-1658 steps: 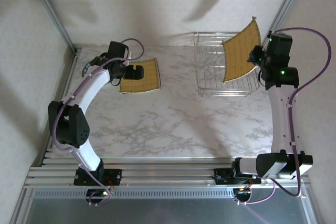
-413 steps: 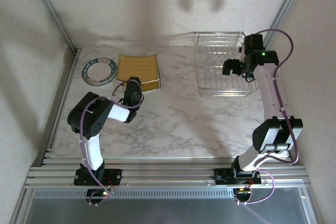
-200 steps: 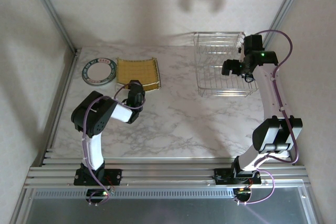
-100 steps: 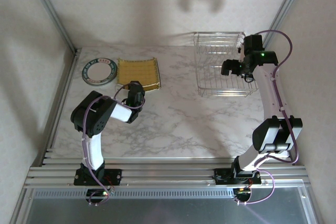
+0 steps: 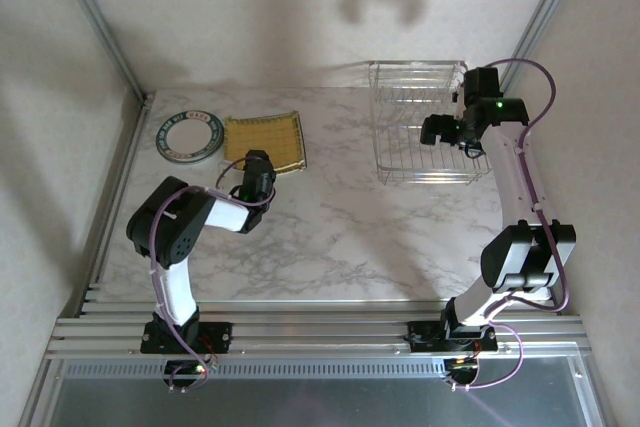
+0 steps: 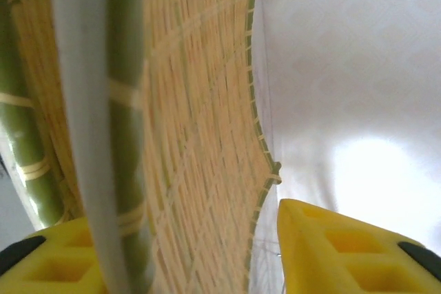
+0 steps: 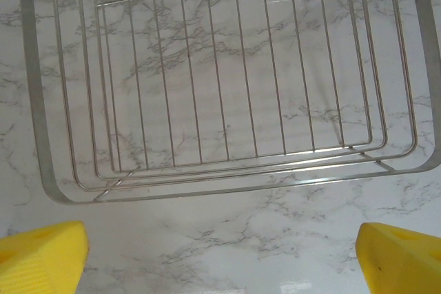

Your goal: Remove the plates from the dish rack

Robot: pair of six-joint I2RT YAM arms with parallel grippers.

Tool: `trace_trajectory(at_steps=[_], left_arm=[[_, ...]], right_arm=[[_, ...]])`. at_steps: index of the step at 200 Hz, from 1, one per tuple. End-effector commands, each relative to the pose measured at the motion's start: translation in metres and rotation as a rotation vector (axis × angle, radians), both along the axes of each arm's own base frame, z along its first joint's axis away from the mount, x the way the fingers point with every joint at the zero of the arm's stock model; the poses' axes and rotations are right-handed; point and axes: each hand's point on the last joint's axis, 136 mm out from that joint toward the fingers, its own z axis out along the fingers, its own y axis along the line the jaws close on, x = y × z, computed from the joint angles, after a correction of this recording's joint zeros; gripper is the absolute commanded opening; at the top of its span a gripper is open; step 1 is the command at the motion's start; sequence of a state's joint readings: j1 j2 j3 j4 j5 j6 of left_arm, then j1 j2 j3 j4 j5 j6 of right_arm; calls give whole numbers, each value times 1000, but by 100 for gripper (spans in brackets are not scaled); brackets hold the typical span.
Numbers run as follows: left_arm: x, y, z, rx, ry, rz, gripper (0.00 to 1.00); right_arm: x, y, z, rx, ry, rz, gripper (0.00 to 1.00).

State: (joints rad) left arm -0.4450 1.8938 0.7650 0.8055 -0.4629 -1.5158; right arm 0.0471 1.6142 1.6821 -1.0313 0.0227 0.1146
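Just beside the round plate (image 5: 188,136), the yellow plate (image 5: 262,137) lies face up.

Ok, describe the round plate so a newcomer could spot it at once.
On the marble table, look to the far left corner, away from the wire dish rack. The round plate lies flat there, just left of the yellow square plate. It alone is round, with a white centre and dark patterned rim.
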Motion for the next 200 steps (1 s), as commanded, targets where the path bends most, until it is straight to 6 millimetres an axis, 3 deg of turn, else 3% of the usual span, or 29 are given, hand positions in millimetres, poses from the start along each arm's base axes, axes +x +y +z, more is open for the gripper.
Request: trace_trajectory(at_steps=[1, 51, 91, 200], left_arm=[[6, 2, 21, -4, -19, 1, 57], [9, 2, 32, 24, 31, -22, 86], [12, -2, 34, 18, 63, -66, 96], [4, -13, 35, -21, 157, -213, 100]], right_arm=[[-1, 0, 3, 6, -15, 9, 99], [0, 1, 6, 13, -26, 11, 99], [0, 1, 7, 14, -28, 12, 99], [0, 3, 10, 32, -48, 10, 99]])
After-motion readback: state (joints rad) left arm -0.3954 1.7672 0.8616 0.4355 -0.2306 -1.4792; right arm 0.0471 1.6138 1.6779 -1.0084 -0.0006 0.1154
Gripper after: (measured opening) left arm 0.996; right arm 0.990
